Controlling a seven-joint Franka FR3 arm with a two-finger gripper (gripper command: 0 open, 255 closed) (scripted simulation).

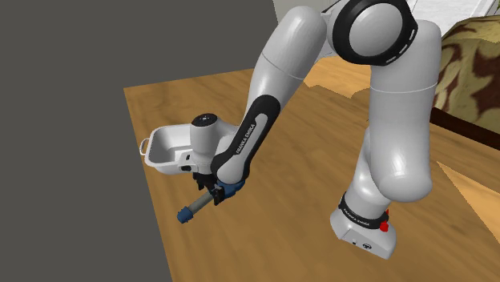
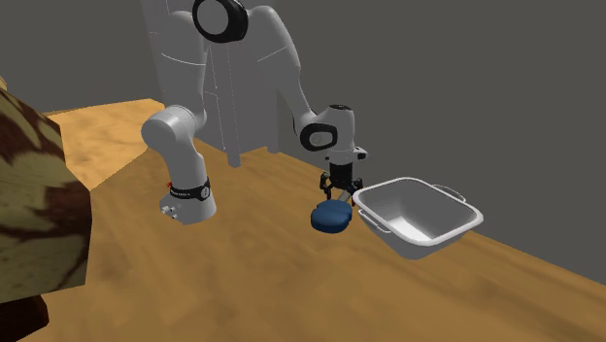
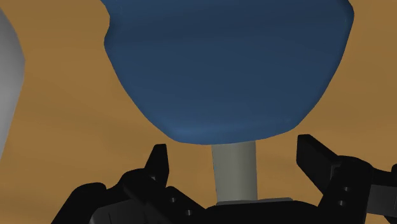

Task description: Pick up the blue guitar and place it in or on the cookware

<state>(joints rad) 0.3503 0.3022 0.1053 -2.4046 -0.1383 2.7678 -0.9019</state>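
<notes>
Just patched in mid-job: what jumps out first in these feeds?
The blue guitar lies on the wooden table, its grey neck between the open jaws of the gripper, not touching them. Close beside it, toward the second exterior view's right, sits the white pan.

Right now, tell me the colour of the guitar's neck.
The neck is grey, the guitar body dark blue; the wrist view shows it best.
</notes>
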